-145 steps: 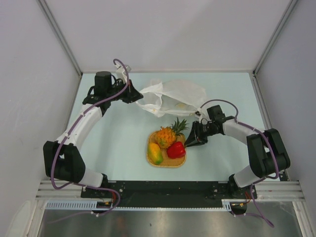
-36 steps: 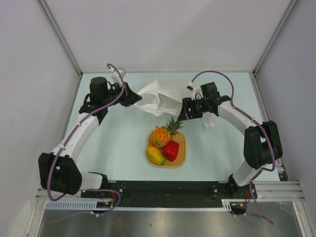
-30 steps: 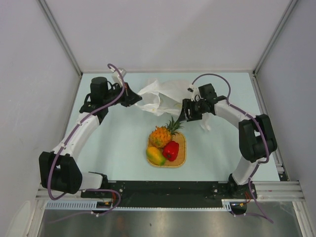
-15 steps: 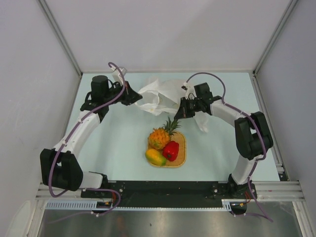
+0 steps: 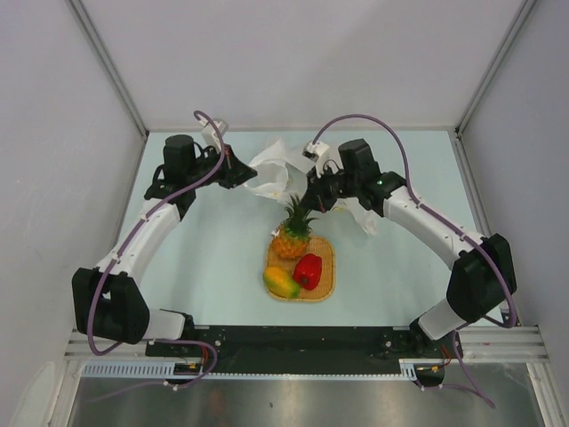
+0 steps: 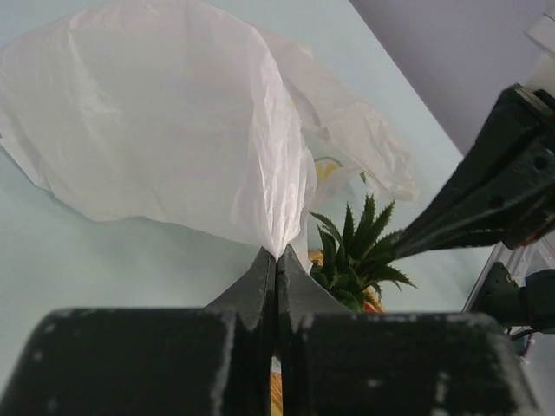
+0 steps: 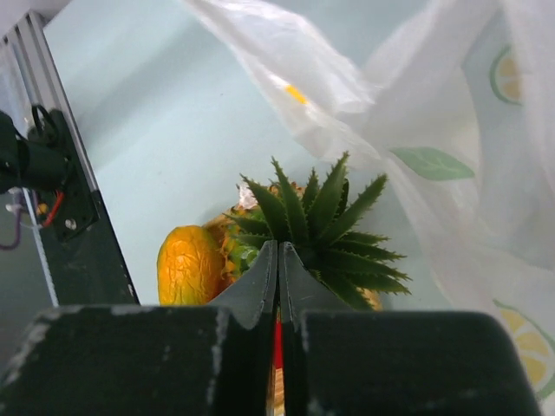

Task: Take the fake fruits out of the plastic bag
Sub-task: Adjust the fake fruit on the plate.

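The white plastic bag (image 5: 271, 169) lies crumpled at the back of the table. My left gripper (image 5: 252, 175) is shut on a gathered fold of its edge, seen in the left wrist view (image 6: 277, 253) with the bag (image 6: 173, 130) spread beyond. The pineapple (image 5: 290, 240), red pepper (image 5: 308, 269) and mango (image 5: 281, 283) sit on the woven mat (image 5: 331, 267). My right gripper (image 5: 305, 203) is shut at the pineapple's green crown (image 7: 325, 230), tips (image 7: 279, 247) among the leaves, with the mango (image 7: 189, 264) to their left. The small green piece is hidden.
The bag's right part (image 5: 366, 218) lies under my right arm, and its printed film (image 7: 416, 104) hangs close behind the crown. The metal rail (image 5: 302, 338) runs along the near edge. Grey walls close in the back and both sides.
My right gripper moved from the mat's right side up to the bag, then left onto the pineapple's crown. The pineapple's crown swung from up-right to straight back. The left arm stayed put.
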{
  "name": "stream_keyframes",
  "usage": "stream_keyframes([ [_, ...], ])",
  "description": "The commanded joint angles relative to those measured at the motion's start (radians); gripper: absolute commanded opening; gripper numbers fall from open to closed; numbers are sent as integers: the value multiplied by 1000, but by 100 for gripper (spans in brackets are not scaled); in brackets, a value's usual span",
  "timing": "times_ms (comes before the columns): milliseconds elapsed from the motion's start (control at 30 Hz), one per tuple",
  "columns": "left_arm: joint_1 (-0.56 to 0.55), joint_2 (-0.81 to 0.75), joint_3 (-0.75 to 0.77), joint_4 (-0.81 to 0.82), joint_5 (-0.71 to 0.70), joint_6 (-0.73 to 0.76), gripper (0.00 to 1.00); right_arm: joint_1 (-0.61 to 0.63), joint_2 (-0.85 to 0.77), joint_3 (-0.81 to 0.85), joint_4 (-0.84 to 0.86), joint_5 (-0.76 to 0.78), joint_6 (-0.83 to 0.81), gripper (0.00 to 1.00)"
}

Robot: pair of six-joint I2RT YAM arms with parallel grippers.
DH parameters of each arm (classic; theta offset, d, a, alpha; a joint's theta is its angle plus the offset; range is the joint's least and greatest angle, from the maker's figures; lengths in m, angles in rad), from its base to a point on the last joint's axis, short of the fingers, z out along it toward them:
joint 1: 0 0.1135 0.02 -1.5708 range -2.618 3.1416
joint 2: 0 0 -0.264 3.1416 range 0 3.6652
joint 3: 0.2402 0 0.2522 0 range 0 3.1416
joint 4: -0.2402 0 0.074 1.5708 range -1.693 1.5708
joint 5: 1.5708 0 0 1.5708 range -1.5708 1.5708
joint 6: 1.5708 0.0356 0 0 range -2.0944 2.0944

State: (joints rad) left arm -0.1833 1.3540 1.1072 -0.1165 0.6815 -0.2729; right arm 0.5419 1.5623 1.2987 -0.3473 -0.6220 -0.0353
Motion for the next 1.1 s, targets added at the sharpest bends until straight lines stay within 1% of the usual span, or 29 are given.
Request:
stream_keyframes([
  [0, 8, -23, 31, 38, 21, -20, 0, 81, -53, 36, -54, 36, -171, 0],
  [100, 8, -33, 25, 40, 15, -19, 0, 139, -67, 25, -107, 36, -254, 0],
  [233, 8, -53, 13, 34, 13, -12, 0, 193, -93, 8, -136, 19, -311, 0],
  [333, 8, -65, 6, 29, 9, -5, 0, 220, -100, 2, -136, 31, -324, 6],
  [433, 8, -70, -1, 28, 7, -3, 0, 227, -104, 2, -136, 50, -319, 23],
  [467, 8, -70, 0, 28, 9, -3, 1, 227, -107, 2, -128, 59, -315, 32],
  [533, 8, -67, 2, 28, 9, -3, 1, 225, -117, 2, -119, 83, -307, 41],
  [567, 8, -67, 2, 28, 7, -3, 1, 224, -123, 2, -108, 90, -301, 53],
  [633, 8, -61, 8, 28, 9, -3, 1, 221, -151, 5, -104, 94, -298, 58],
  [800, 8, -47, 17, 25, 9, -5, 1, 222, -247, 10, -140, 79, -354, 62],
  [900, 8, -35, 29, 25, 9, -5, 0, 213, -275, 8, -159, 125, -347, 63],
  [967, 8, -29, 37, 23, 13, -5, 0, 181, -278, 8, -145, 159, -319, 59],
  [1000, 8, -23, 48, 20, 18, -2, 0, 138, -269, 8, -136, 153, -290, 54],
  [1033, 8, -20, 52, 8, 20, 0, 1, 119, -254, 10, -110, 162, -276, 46],
  [1067, 8, -16, 57, 2, 26, 6, 0, 104, -245, 10, -95, 180, -258, 43],
])
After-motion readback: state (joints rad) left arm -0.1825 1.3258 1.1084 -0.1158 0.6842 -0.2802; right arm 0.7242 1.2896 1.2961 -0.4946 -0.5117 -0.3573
